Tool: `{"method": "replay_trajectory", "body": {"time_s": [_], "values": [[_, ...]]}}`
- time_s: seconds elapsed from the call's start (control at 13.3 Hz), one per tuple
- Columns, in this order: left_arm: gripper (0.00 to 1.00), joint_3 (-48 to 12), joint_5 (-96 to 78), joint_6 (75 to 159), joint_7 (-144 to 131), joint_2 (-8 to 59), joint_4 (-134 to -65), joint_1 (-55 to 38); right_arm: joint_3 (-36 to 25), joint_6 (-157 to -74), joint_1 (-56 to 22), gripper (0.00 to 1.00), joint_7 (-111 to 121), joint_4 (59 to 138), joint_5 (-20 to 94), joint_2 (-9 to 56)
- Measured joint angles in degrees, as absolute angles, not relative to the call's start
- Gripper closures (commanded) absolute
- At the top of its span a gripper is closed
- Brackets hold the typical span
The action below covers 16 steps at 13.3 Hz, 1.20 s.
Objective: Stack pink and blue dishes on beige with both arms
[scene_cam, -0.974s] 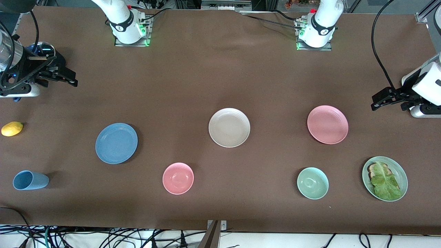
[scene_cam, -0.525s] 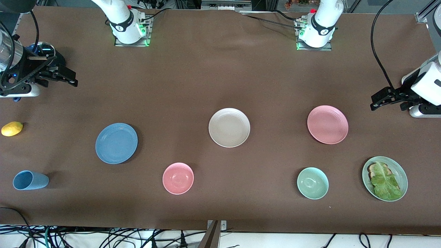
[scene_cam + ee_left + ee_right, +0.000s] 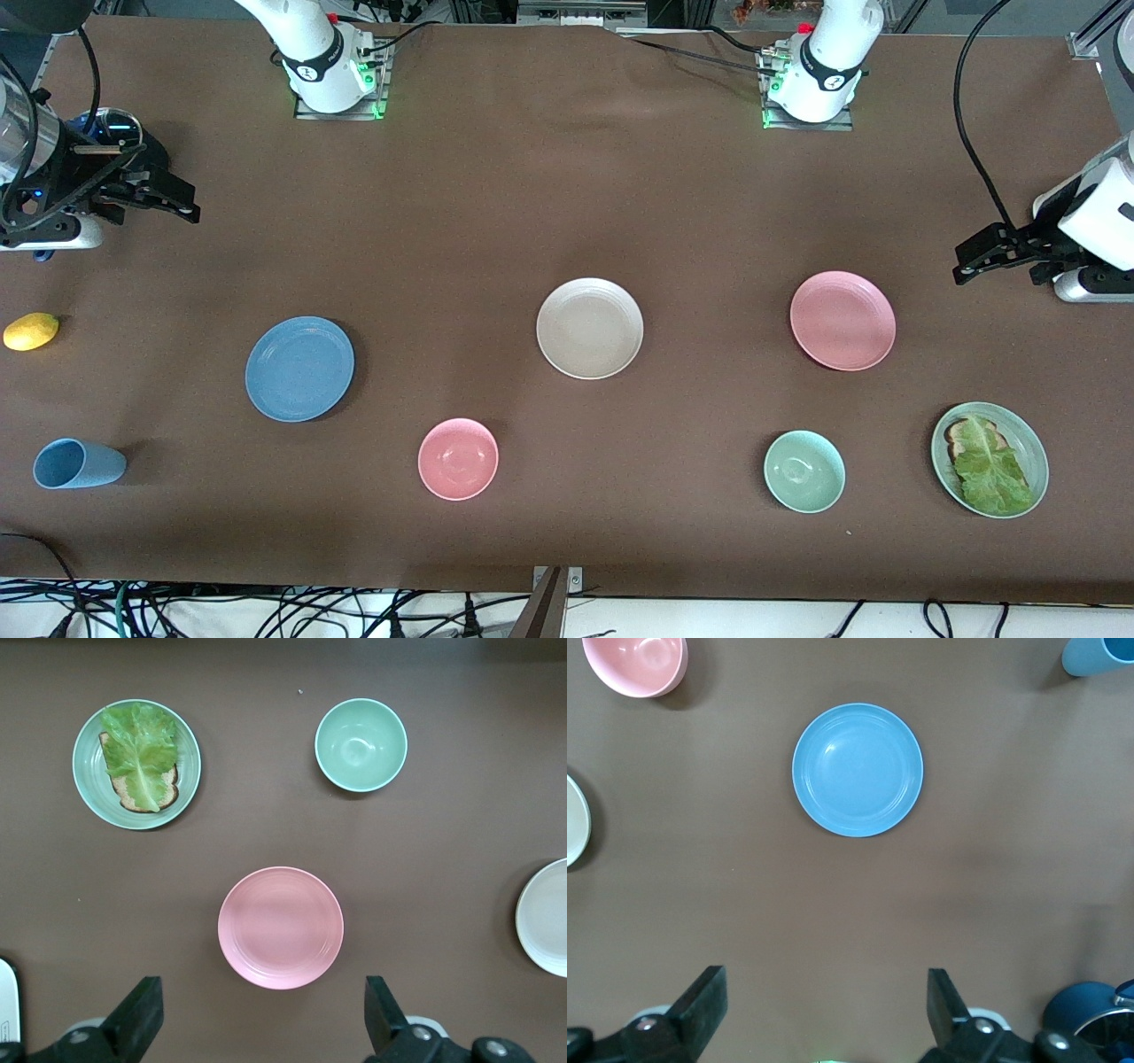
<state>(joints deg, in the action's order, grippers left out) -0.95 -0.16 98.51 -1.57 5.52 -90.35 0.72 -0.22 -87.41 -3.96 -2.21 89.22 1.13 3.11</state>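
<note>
Three matching plates laid flat and apart on the brown table (image 3: 567, 204): beige plate (image 3: 589, 329) mid-table, blue plate (image 3: 299, 368) toward the right arm's end and slightly nearer the front camera, pink plate (image 3: 842, 320) toward the left arm's end. Up in the air, nothing gripped — left gripper (image 3: 264, 1014) over bare table beside the pink plate with fingers (image 3: 142, 1010) spread wide, right gripper (image 3: 826, 1010) over bare table near the blue plate, fingers (image 3: 707, 992) likewise parted. Scattered around: pink bowl (image 3: 458, 459), green bowl (image 3: 804, 471), green plate (image 3: 1033, 439) bearing lettuce on toast (image 3: 988, 465), blue cup (image 3: 78, 463) on its side, lemon (image 3: 31, 331) at the edge.
</note>
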Motion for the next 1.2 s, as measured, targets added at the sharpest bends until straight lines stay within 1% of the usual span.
{"method": "replay_trajectory", "body": {"time_s": [0.67, 0.9, 1.12, 1.2], "values": [[0.00, -1.0, -0.2, 98.7, -1.6, 6.0, -90.4, 0.6, -0.2, -87.4, -4.0, 0.00, -2.2, 89.2, 1.1, 3.1], [0.00, -0.9, -0.2, 98.6, -1.6, 9.4, -90.8, 0.7, -0.2, -87.4, -4.0, 0.00, -2.2, 89.2, 1.1, 3.1], [0.00, -0.6, -0.1, 99.1, -1.3, 14.7, -91.7, 1.8, -0.3, -87.4, -4.0, 0.00, -2.2, 89.2, 1.1, 3.1], [0.00, -0.6, -0.1, 100.5, 0.0, 16.4, -92.0, 2.9, -0.3, -87.4, -3.9, 0.00, -2.2, 89.2, 1.1, 3.1]]}}
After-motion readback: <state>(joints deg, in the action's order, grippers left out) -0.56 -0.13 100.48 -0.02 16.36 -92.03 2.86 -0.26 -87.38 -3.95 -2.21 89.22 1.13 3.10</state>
